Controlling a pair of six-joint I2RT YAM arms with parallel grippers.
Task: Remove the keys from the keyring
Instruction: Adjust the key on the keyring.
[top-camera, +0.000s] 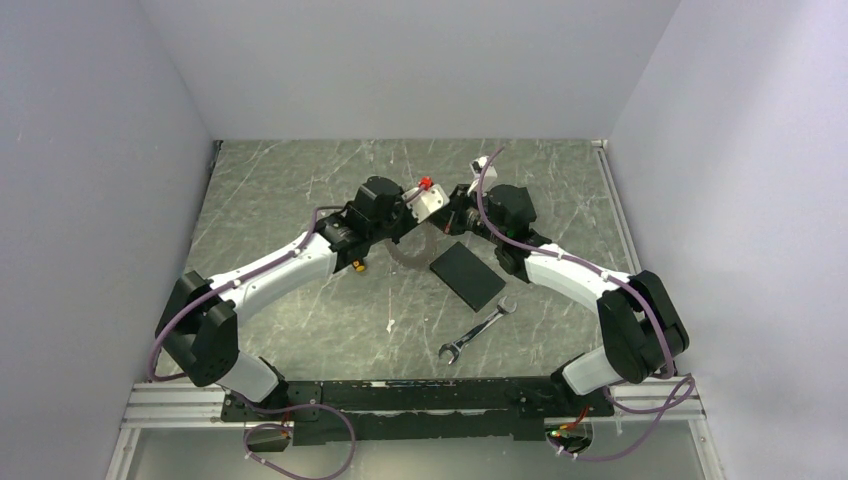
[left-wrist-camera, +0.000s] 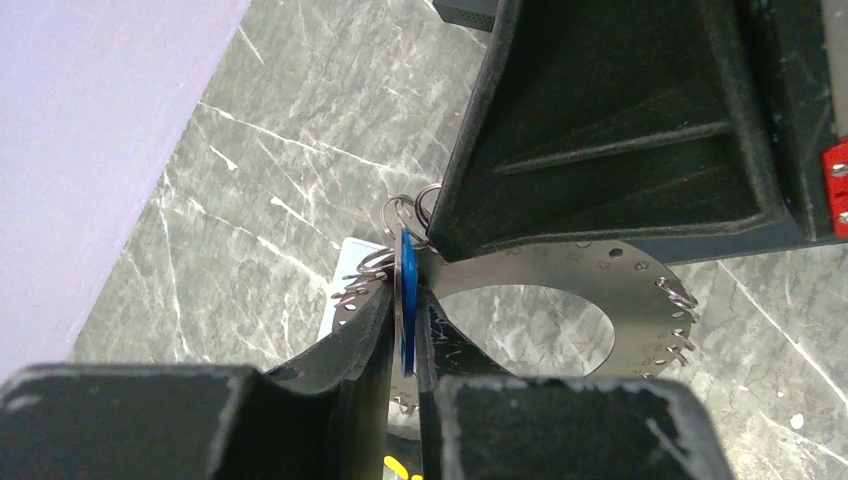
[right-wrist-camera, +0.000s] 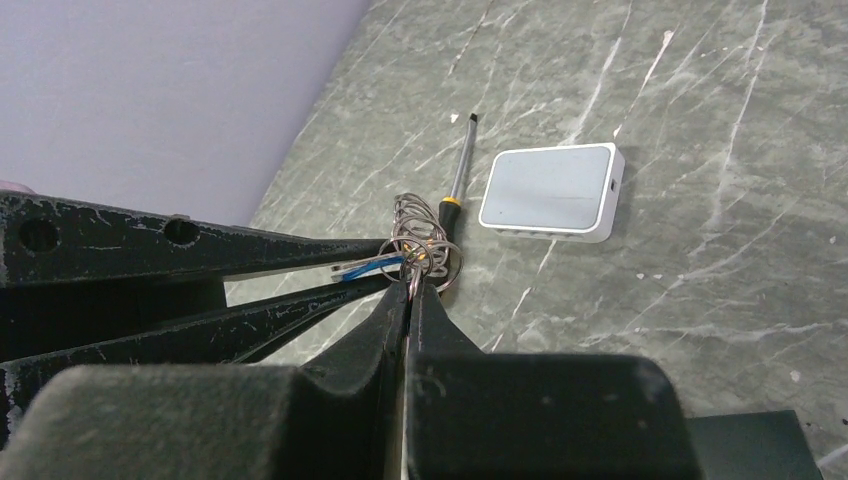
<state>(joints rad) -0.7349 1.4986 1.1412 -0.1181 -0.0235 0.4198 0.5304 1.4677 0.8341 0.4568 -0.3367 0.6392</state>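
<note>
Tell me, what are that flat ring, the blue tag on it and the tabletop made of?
The flat ring looks like brushed metal: thin, grey, dully shiny. The blue tag seems glossy plastic. The tabletop looks like white-veined grey marble, perhaps only printed.

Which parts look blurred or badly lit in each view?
Top external: even, soft light, no glare. Left wrist: keyring sharp, left gripper dark and blurred near the lens. Right wrist: right gripper blurred likewise, white box sharp.

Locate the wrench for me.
In the top view, the wrench lies on the table right of centre, just robot-side of the black rectangle.
</note>
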